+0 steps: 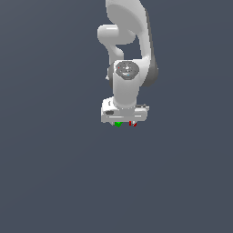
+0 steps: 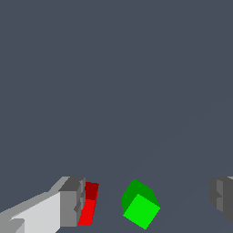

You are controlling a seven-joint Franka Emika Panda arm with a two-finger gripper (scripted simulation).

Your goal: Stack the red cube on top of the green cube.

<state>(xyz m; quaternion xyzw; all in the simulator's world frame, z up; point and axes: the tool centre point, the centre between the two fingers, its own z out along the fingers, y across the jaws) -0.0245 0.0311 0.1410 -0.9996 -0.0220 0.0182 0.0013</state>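
Observation:
In the exterior view my white gripper hangs low over the grey floor, with the green cube and the red cube peeking out just under the hand. The wrist view shows the gripper open wide. The green cube sits tilted in the gap between the fingers and touches neither. The red cube lies right against the inner face of one grey finger, which partly hides it. The two cubes are apart, side by side on the floor.
The white arm rises behind the hand in the exterior view. Around the cubes there is only the plain dark grey floor.

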